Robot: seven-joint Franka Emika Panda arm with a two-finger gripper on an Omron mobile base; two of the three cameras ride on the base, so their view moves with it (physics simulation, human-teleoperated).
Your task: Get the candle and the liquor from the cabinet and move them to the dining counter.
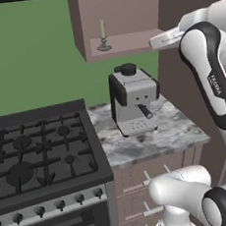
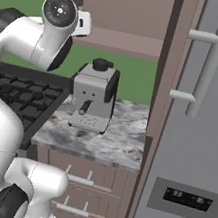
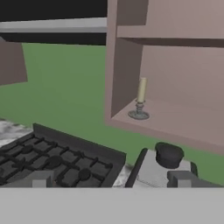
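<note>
Mauve-brown cabinet [image 3: 175, 78] standing open, holding the candle [image 3: 140, 101] upright on its bottom shelf near the left wall. Gripper [image 3: 111, 178] fingers spread wide, empty, well short of it, above the coffee machine [image 1: 133, 100].

A cream candle [image 3: 141, 90] stands in the mauve-brown cabinet [image 3: 183, 78] above grey-white marbled worktop [image 1: 171, 131].
</note>
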